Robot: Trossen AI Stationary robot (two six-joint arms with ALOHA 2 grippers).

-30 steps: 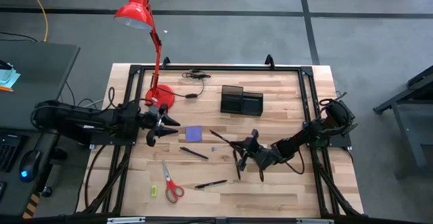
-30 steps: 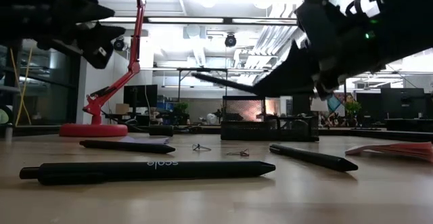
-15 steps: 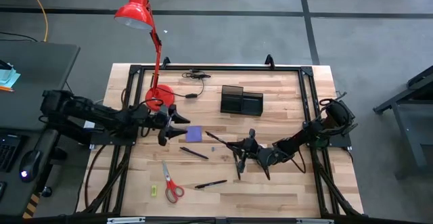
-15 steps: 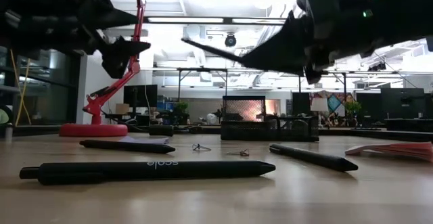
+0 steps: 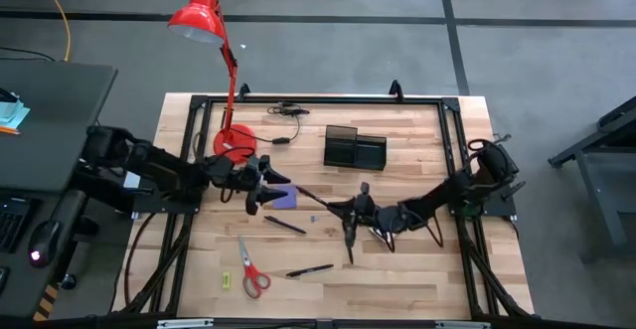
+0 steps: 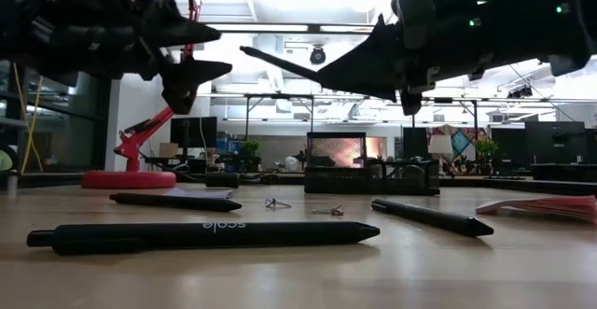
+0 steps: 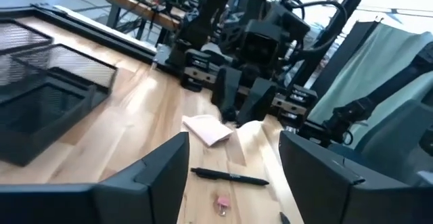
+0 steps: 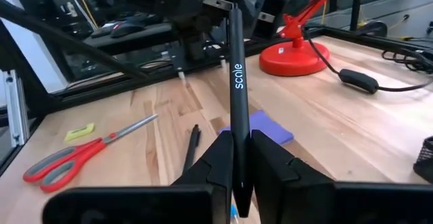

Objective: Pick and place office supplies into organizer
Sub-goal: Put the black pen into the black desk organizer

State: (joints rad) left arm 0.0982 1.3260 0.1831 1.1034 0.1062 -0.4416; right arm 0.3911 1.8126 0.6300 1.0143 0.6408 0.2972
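My right gripper (image 5: pixel 350 210) hovers mid-table, shut on a black pen (image 8: pixel 236 82) that sticks out toward the table's left. My left gripper (image 5: pixel 270 192) stands open and level just left of the purple note pad (image 5: pixel 285 198), above the table and touching nothing. The black organizer (image 5: pixel 354 147) sits at the far middle. Red-handled scissors (image 5: pixel 251 269), a yellow-green piece (image 5: pixel 226 280) and two pens (image 5: pixel 284 224) (image 5: pixel 310 269) lie flat on the table near the front. In the left wrist view, a pink note pad (image 7: pixel 206 128) lies below the right arm. My right gripper pinches the pen near its right-hand end (image 8: pixel 238 158) between its two fingers (image 8: pixel 220 160). The fingers come nearly level from the table's right, and the pen runs on forward from between them. It is lifted clear of the table, its free end (image 5: pixel 298 189) over the purple pad's right edge.
A red desk lamp (image 5: pixel 235 142) stands at the far left, with a black cable (image 5: pixel 288 110) running along the far edge. A black frame rail (image 5: pixel 452 160) borders the table. The low view shows another pen (image 6: pixel 201 233) lying close to the front.
My left gripper has travelled toward the table's right, up to the purple note pad, sinking a little. My right gripper has risen and shifted toward the table's left and far side with the pen, which now hangs higher above the table.
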